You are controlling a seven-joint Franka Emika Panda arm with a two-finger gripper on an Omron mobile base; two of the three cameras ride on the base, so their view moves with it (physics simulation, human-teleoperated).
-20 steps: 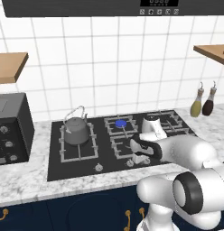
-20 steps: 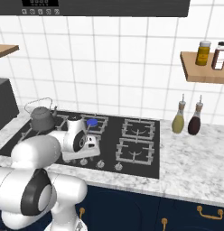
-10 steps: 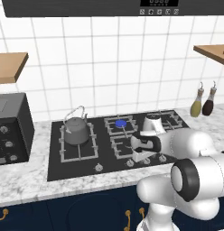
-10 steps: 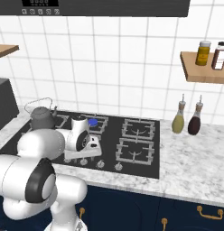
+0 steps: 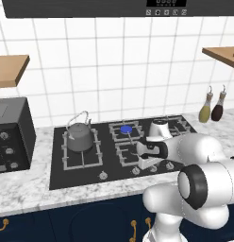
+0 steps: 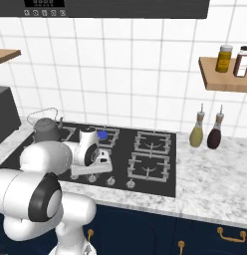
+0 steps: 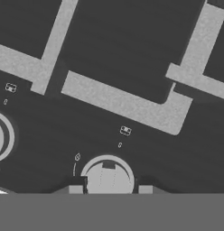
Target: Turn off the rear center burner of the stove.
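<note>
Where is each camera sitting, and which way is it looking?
Left base view: behind the arm on its left, looking forward and down at the stove; the white arm rises at lower right, its gripper low over the front knobs.
Right base view: behind on the right, same stove, arm at lower left.
Hand view: on the hand, looking straight down at a silver knob between the finger tips and a grey grate.
Both base views share the kettle, the lit rear center burner and two bottles.
</note>
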